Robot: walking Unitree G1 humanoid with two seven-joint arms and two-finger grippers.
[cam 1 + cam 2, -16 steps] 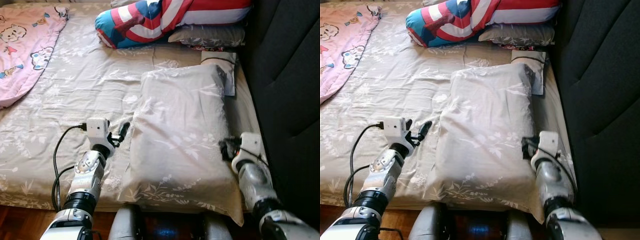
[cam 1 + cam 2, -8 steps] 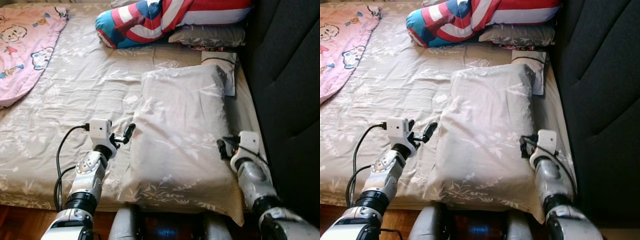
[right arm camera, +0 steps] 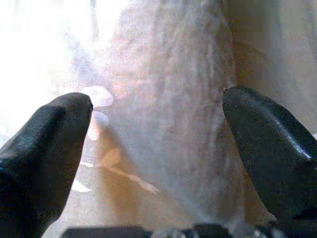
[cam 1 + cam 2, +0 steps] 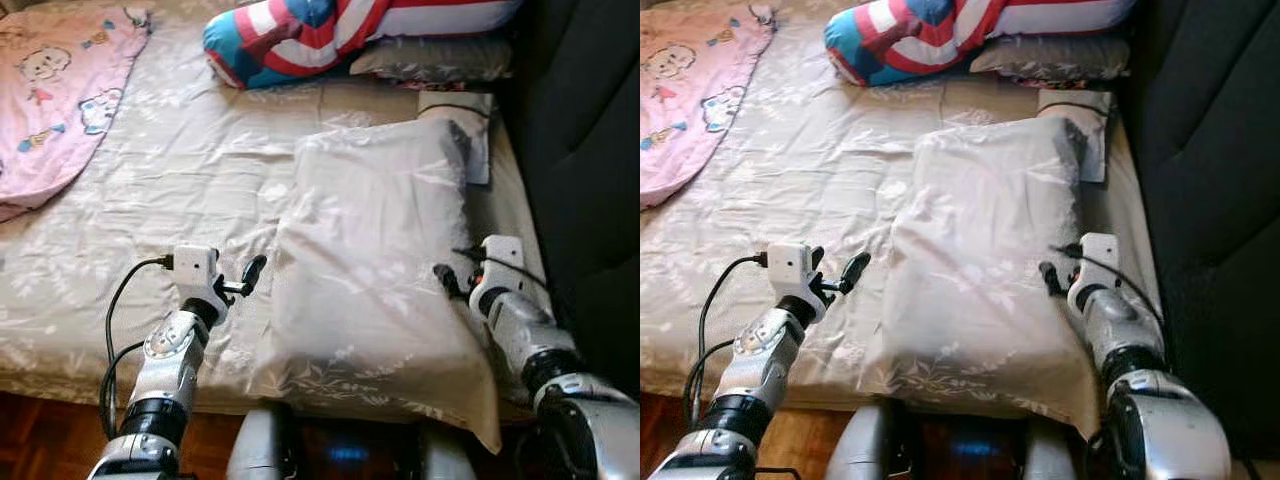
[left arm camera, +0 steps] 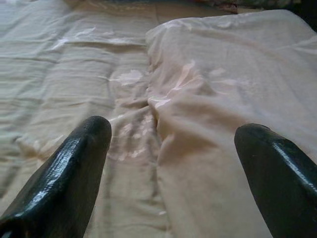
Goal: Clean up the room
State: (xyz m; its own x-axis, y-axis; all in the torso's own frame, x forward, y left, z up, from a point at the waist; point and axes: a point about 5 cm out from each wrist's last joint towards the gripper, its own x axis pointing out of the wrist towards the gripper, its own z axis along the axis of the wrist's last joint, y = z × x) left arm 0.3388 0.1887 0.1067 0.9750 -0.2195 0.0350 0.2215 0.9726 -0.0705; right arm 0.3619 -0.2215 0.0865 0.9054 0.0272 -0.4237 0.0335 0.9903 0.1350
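A large beige floral pillow (image 4: 375, 250) lies lengthwise on the bed's right half, its near corner hanging over the front edge. My left gripper (image 4: 250, 272) hovers just left of the pillow's long side, fingers (image 5: 74, 163) spread open with the pillow's edge (image 5: 208, 129) between them. On the pillow's right side my right gripper (image 4: 445, 280) is also open, its fingers (image 3: 49, 144) straddling the pillow's edge (image 3: 163, 129). Neither gripper holds anything.
The bed sheet (image 4: 170, 190) is wrinkled beige. A red, white and blue bolster (image 4: 330, 30) lies on a grey pillow (image 4: 440, 58) at the head. A pink cartoon blanket (image 4: 55, 100) covers the far left. A dark headboard (image 4: 590, 150) stands on the right. Wooden floor (image 4: 40, 440) shows below.
The camera has shifted slightly, tilting the scene. My left gripper stayed beside the pillow's edge; the right gripper edged up along the pillow's right side.
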